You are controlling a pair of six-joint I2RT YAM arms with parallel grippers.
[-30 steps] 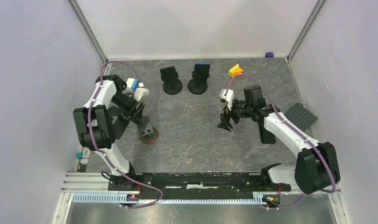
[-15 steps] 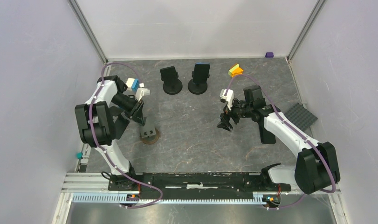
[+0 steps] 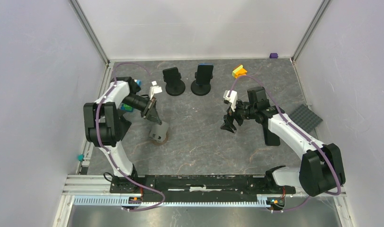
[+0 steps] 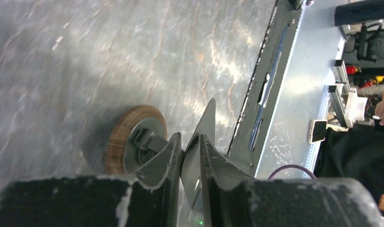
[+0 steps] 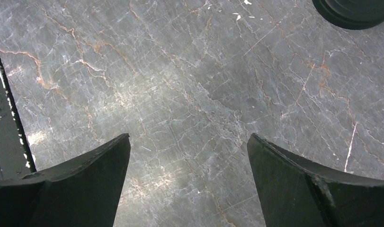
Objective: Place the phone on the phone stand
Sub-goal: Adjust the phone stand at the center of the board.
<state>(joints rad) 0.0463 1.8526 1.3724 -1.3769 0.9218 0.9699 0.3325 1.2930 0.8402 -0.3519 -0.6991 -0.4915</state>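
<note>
My left claw [image 4: 190, 142] pinches the phone [image 4: 206, 120] stand's plate edge-on near the left edge of the surface [image 4: 85, 47]. The plate's lower part is hidden, and the stand's base is blurred beside it. My right claw [image 5: 189, 156] hangs spread.

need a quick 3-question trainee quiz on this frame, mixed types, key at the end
1. True or false: the right gripper is shut.
2. Pick one. The stand in the left gripper has a base that is: A) square and black, B) round and wood-coloured, C) triangular and blue.
3. Fill in the blank: the left gripper is shut on the ____.

Key: 1 false, its fingers stand wide apart over the table. 2 B. 3 phone stand.
</note>
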